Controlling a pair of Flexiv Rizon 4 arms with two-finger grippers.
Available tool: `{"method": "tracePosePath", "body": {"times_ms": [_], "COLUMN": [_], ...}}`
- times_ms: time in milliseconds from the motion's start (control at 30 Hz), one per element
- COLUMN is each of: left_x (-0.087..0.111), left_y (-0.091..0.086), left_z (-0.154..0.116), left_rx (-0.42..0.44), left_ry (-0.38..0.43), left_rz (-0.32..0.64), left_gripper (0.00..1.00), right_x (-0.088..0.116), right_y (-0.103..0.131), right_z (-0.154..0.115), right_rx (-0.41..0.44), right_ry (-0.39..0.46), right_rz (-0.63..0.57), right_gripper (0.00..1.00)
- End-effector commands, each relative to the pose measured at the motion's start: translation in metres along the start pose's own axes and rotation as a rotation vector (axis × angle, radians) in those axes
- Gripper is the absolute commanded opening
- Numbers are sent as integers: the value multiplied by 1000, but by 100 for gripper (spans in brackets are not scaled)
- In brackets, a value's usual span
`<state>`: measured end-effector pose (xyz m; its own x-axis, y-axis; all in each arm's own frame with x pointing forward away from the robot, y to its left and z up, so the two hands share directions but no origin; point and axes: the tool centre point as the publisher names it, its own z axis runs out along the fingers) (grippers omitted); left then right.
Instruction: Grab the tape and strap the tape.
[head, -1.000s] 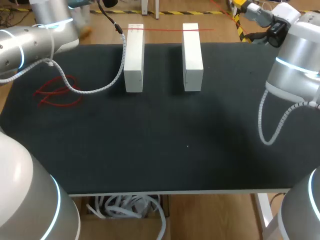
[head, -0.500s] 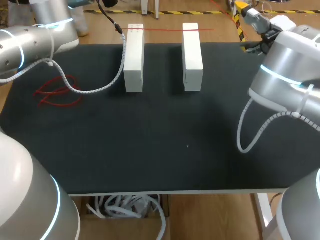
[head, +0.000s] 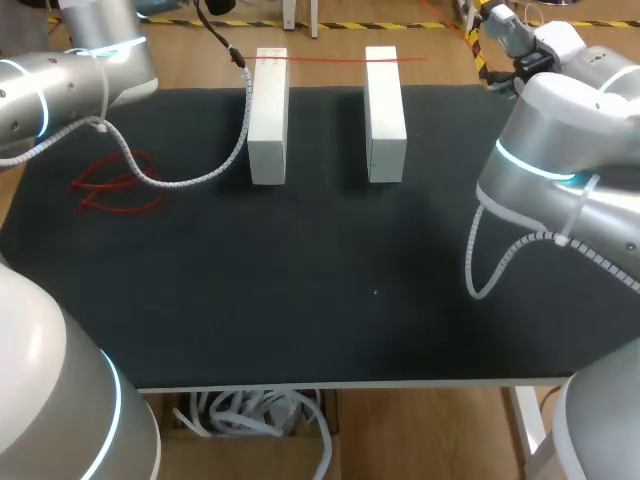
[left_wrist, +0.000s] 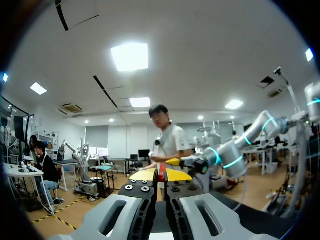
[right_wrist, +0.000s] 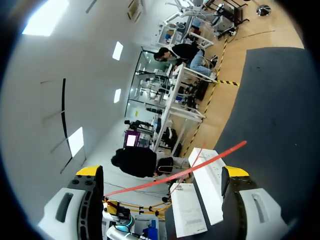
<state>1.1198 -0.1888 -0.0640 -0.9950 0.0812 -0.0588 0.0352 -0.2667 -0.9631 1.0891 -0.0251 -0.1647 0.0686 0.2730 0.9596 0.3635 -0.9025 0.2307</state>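
A thin red tape (head: 340, 59) is stretched taut across the far ends of two white blocks (head: 267, 115) (head: 385, 112). In the right wrist view the same tape (right_wrist: 175, 174) runs ahead of my right gripper (right_wrist: 161, 171), whose fingers stand wide open with nothing between them. The white blocks (right_wrist: 210, 182) lie beyond it on the black table (right_wrist: 280, 115). My left gripper (left_wrist: 160, 175) is shut, with a sliver of red tape (left_wrist: 161, 172) pinched between its yellow tips. It is out of the head view, past the table's far left.
A loose tangle of red tape (head: 115, 183) lies on the black mat (head: 330, 280) at the left. A coiled white cable (head: 190, 180) hangs from my left arm (head: 60, 85) beside the left block. My right arm (head: 560, 140) leans over the right edge.
My right arm has swung inward over the table's right side, its elbow lower and nearer the middle. The left arm, the blocks and the tape have not moved.
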Motion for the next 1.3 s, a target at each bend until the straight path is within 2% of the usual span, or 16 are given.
{"method": "tracePosePath", "body": {"times_ms": [33,333,400,567,733,867,933,1067,1133,1233,1300], "left_x": [1,1,1,1,1,1,1,1,1,1,1], "left_y": [-1,-1,-1,-1,-1,-1,-1,-1,-1,-1,-1], "left_z": [0,0,0,0,0,0,0,0,0,0,0], "left_rx": [-2,-2,-2,-2,-2,-2,-2,-2,-2,-2,-2], "left_ry": [-3,-3,-3,-3,-3,-3,-3,-3,-3,-3,-3], "left_rz": [0,0,0,0,0,0,0,0,0,0,0], "left_gripper": [0,0,0,0,0,0,0,0,0,0,0], "right_x": [-2,0,0,-2,-3,-4,-4,-6,-7,-9,-11], "right_y": [-2,-2,-2,-2,-1,0,1,3,5,8,11], "right_z": [8,10,10,10,10,9,8,4,3,1,0], "right_rx": [-62,-61,-61,-54,-47,-43,-39,-33,-33,-37,-42], "right_ry": [18,20,19,7,7,6,8,10,11,10,6], "right_rz": [5,-14,-16,-34,-47,-56,-64,-78,-80,-86,-88], "right_gripper": [100,98,54,33,31,39,34,36,33,35,33]}}
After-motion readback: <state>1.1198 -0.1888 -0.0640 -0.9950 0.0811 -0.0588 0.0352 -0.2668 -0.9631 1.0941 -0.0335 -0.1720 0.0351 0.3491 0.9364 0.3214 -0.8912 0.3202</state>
